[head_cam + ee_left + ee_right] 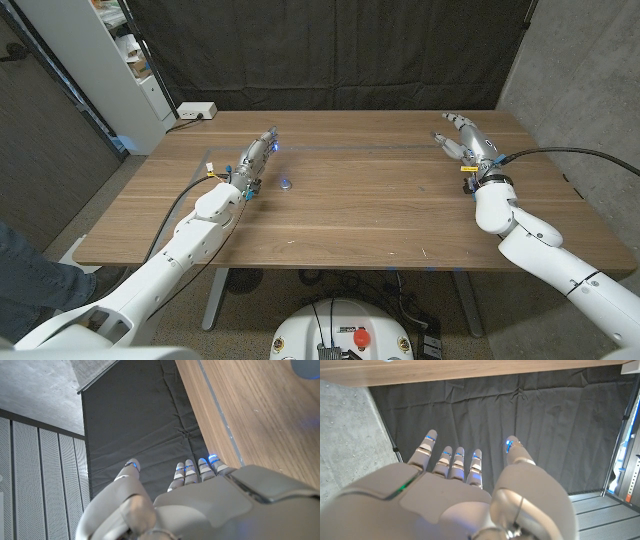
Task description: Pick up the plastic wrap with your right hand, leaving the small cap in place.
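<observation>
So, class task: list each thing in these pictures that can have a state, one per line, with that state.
Left hand: open, fingers extended, holding nothing.
Right hand: open, fingers spread, holding nothing.
Cap: on the table, untouched, beside the left hand.
Table: bare wood around the cap.
Plastic wrap: I cannot make it out.

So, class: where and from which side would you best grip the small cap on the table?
Probably its rim, pinched on opposite sides from straight above: the small cap sits low and alone on the table, and is too small to show more. The left hand is nearest.
</observation>
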`<state>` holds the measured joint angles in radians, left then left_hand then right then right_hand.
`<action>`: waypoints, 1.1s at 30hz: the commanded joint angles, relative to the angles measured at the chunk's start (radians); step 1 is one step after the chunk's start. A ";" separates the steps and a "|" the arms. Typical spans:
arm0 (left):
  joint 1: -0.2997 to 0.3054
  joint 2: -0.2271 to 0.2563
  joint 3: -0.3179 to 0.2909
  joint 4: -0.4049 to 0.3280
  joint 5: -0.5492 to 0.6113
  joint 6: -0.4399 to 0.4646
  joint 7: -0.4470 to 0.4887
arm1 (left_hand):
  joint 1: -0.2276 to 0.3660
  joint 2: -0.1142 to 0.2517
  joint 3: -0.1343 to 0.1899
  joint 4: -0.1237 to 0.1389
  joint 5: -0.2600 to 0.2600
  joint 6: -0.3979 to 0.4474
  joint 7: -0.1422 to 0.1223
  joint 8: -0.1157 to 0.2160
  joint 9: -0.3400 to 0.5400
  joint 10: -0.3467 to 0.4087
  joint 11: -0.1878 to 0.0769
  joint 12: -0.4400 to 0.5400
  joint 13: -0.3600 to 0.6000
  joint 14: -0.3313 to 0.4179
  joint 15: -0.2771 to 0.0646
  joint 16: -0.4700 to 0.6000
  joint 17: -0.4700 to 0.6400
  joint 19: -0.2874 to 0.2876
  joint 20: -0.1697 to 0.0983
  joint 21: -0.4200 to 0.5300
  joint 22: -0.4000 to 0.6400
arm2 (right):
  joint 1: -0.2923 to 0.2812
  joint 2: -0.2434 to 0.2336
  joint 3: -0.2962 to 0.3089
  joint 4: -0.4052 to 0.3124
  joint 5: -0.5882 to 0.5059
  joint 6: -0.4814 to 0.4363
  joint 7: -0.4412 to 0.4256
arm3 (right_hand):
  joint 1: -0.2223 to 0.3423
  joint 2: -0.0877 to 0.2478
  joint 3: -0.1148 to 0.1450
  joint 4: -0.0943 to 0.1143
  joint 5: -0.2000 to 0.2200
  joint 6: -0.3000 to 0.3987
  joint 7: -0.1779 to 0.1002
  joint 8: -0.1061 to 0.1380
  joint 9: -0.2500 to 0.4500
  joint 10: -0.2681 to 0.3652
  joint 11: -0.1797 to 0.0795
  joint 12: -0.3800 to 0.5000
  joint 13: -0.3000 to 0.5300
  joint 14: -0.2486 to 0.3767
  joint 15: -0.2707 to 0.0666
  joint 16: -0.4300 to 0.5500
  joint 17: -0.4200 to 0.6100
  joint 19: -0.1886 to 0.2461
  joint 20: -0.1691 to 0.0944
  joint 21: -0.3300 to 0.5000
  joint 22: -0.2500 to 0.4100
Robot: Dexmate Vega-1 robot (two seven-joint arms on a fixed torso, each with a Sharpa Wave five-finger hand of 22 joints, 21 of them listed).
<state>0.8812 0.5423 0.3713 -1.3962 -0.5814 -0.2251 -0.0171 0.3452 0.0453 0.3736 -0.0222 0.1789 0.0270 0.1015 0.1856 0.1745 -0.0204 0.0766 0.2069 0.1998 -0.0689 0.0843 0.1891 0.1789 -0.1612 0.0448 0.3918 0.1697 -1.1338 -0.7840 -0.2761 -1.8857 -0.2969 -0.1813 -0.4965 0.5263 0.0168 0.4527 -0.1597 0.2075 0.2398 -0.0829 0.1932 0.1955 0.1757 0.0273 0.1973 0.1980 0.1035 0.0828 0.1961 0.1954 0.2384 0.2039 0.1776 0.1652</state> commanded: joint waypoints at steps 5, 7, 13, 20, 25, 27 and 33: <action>-0.023 -0.011 0.006 0.043 -0.006 -0.007 -0.018 | 0.004 0.009 0.004 -0.007 0.000 0.005 0.004 0.004 0.004 0.004 -0.005 0.005 0.001 0.001 0.008 0.004 0.004 0.001 0.008 -0.003 0.005 | 0.007 -0.007 -0.027 -0.057 -0.102 -0.250 0.046 | 0.006 -0.028 0.005 -0.004 0.009 -0.041 0.012 -0.010 0.004 -0.007 0.017 -0.002 0.004 0.022 0.041 0.010 0.001 0.012 0.004 0.009 0.004; -0.025 -0.010 0.007 0.046 -0.004 -0.008 -0.020 | 0.003 0.009 0.004 -0.008 0.000 0.005 0.005 0.004 0.004 0.006 -0.004 0.006 0.001 0.001 0.009 0.004 0.004 0.001 0.009 -0.004 0.005 | 0.008 -0.005 -0.030 -0.062 -0.107 -0.269 0.052 | 0.006 -0.032 0.004 -0.004 0.010 -0.050 0.013 -0.012 0.004 -0.008 0.021 -0.002 0.004 0.023 0.044 0.010 0.001 0.015 0.004 0.010 0.004; -0.029 -0.012 0.006 0.052 -0.005 -0.009 -0.020 | 0.003 0.009 0.004 -0.009 0.000 0.005 0.005 0.004 0.004 0.006 -0.003 0.006 0.001 0.001 0.008 0.004 0.004 0.002 0.010 -0.006 0.005 | 0.012 0.000 -0.036 -0.069 -0.120 -0.309 0.061 | 0.003 -0.046 -0.001 -0.003 0.012 -0.065 0.017 -0.013 0.004 -0.009 0.032 -0.001 0.004 0.028 0.050 0.012 0.001 0.020 0.007 0.012 0.004; -0.040 -0.023 0.010 0.081 -0.009 -0.017 -0.033 | 0.002 0.010 0.004 -0.010 0.000 0.007 0.004 0.004 0.004 0.006 -0.004 0.006 0.001 0.002 0.008 0.003 0.004 0.003 0.013 -0.009 0.005 | 0.020 0.005 -0.040 -0.081 -0.135 -0.360 0.074 | 0.001 -0.059 -0.005 -0.002 0.014 -0.074 0.026 -0.011 0.004 -0.007 0.033 0.000 0.004 0.037 0.062 0.015 0.001 0.030 0.007 0.015 0.005; -0.041 -0.023 0.009 0.081 -0.009 -0.022 -0.035 | 0.001 0.011 0.004 -0.011 0.000 0.011 0.008 0.005 0.004 0.005 0.000 0.006 0.000 0.001 0.010 0.003 0.004 0.004 0.011 -0.012 0.005 | 0.036 0.002 -0.053 -0.101 -0.153 -0.430 0.115 | -0.002 -0.070 -0.010 0.001 0.016 -0.080 0.040 -0.009 0.004 -0.006 0.036 0.001 0.004 0.050 0.074 0.019 0.001 0.044 0.008 0.020 0.006; -0.042 -0.022 0.008 0.080 -0.009 -0.024 -0.035 | 0.001 0.011 0.004 -0.012 0.000 0.011 0.008 0.005 0.004 0.005 0.000 0.006 0.000 0.001 0.010 0.003 0.004 0.004 0.011 -0.012 0.005 | 0.043 0.005 -0.059 -0.110 -0.163 -0.463 0.128 | -0.004 -0.074 -0.012 0.002 0.017 -0.079 0.045 -0.007 0.004 -0.007 0.041 0.001 0.004 0.054 0.077 0.021 0.000 0.050 0.009 0.021 0.007; -0.040 -0.019 0.007 0.076 -0.007 -0.021 -0.032 | 0.001 0.011 0.004 -0.012 0.000 0.012 0.008 0.005 0.004 0.005 -0.001 0.006 0.000 0.001 0.011 0.003 0.004 0.005 0.011 -0.014 0.005 | 0.057 0.008 -0.074 -0.126 -0.189 -0.525 0.151 | -0.018 -0.093 -0.024 0.010 0.022 -0.058 0.082 0.006 0.003 0.022 0.047 0.011 0.002 0.095 0.078 0.033 0.000 0.093 0.009 0.033 0.009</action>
<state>0.8431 0.5224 0.3788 -1.3225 -0.5897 -0.2434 -0.0479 0.3453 0.0452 0.3735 -0.0304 0.1789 0.0324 0.1071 0.1855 0.1745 -0.0205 0.0766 0.2069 0.2001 -0.0689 0.0843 0.1891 0.1789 -0.1559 0.0500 0.3802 0.1697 -1.0997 -0.7820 -0.3285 -1.9823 -0.4452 -0.5904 -0.3897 0.5068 -0.0622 0.4356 -0.1511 0.2191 0.1679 -0.0233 0.1857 0.1970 0.1790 0.0723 0.1974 0.1978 0.1693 0.1645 0.2158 0.1955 0.3036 0.2111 0.1973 0.1702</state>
